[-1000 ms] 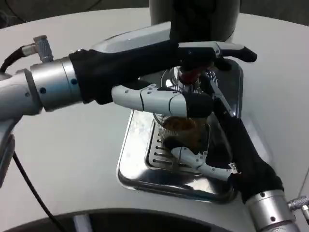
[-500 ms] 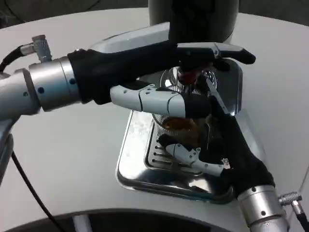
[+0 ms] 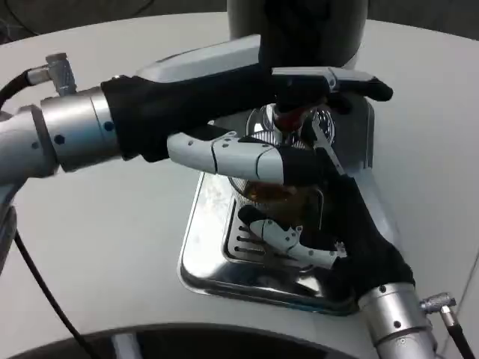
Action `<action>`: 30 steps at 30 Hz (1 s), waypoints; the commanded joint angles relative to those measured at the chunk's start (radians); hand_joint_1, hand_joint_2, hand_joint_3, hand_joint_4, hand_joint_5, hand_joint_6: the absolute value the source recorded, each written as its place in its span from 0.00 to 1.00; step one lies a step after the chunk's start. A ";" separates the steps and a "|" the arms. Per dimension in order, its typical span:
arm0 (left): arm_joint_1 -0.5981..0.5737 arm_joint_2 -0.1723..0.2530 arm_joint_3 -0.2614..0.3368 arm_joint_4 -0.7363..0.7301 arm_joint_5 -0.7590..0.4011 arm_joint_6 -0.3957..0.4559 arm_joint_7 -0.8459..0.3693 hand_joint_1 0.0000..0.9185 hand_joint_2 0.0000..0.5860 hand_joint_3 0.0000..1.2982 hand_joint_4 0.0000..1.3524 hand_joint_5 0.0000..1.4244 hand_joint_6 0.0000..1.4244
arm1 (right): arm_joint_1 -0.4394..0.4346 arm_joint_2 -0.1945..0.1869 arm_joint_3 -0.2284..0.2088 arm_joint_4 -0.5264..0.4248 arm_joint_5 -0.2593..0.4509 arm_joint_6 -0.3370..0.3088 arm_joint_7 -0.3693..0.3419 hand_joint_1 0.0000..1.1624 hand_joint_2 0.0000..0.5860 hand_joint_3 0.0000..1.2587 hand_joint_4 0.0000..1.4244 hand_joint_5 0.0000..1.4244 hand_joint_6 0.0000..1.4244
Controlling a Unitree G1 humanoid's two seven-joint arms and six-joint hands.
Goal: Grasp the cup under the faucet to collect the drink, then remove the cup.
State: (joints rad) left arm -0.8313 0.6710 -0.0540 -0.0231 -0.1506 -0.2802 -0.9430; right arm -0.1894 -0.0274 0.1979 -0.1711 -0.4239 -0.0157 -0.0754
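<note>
cup (image 3: 281, 200), holding amber drink, is held above the drip tray (image 3: 213, 262) under the faucet (image 3: 292, 116), gripped by the right hand (image 3: 329, 232) from 4 o'clock; left hand (image 3: 262, 112) presses the faucet lever, so late release risks overflow.

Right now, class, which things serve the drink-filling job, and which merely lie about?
Job: cup, faucet, drip tray, dispenser, left hand at the faucet, right hand around the cup.
Lying about: table, black cable.
</note>
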 commanded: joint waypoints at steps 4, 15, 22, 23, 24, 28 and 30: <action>0.006 0.027 -0.015 0.002 0.033 -0.062 -0.023 0.00 0.18 0.12 0.06 0.11 0.10 | 0.024 0.006 0.003 0.002 0.013 -0.004 -0.008 0.68 0.35 0.03 0.04 0.09 0.00; 0.002 0.028 -0.018 -0.004 0.048 -0.093 -0.021 0.00 0.18 0.12 0.06 0.11 0.10 | 0.013 0.018 0.011 0.021 0.019 -0.001 -0.022 0.68 0.35 0.03 0.04 0.09 0.00; 0.004 0.028 -0.016 0.002 0.046 -0.092 -0.021 0.00 0.18 0.12 0.06 0.11 0.10 | 0.008 0.029 0.023 0.036 0.017 0.000 -0.034 0.68 0.35 0.03 0.05 0.09 0.00; 0.005 0.029 -0.016 0.004 0.046 -0.092 -0.021 0.00 0.18 0.12 0.06 0.11 0.10 | 0.007 0.030 0.024 0.036 0.017 0.001 -0.035 0.68 0.35 0.03 0.05 0.09 0.00; 0.006 0.030 -0.015 0.004 0.046 -0.092 -0.021 0.00 0.18 0.12 0.06 0.11 0.10 | 0.007 0.031 0.026 0.037 0.016 0.001 -0.037 0.68 0.35 0.03 0.05 0.09 0.00; 0.007 0.032 -0.015 0.005 0.046 -0.090 -0.020 0.00 0.18 0.12 0.06 0.11 0.10 | 0.007 0.034 0.031 0.040 0.015 0.002 -0.046 0.67 0.36 0.04 0.05 0.10 0.00; 0.006 0.032 -0.014 0.005 0.046 -0.089 -0.019 0.00 0.18 0.12 0.06 0.11 0.10 | 0.007 0.036 0.035 0.041 0.014 0.001 -0.049 0.67 0.36 0.04 0.06 0.10 0.00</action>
State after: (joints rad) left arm -0.8359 0.6879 -0.0582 -0.0183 -0.1089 -0.3564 -0.9417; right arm -0.1903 -0.0046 0.2140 -0.1485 -0.4073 -0.0159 -0.1215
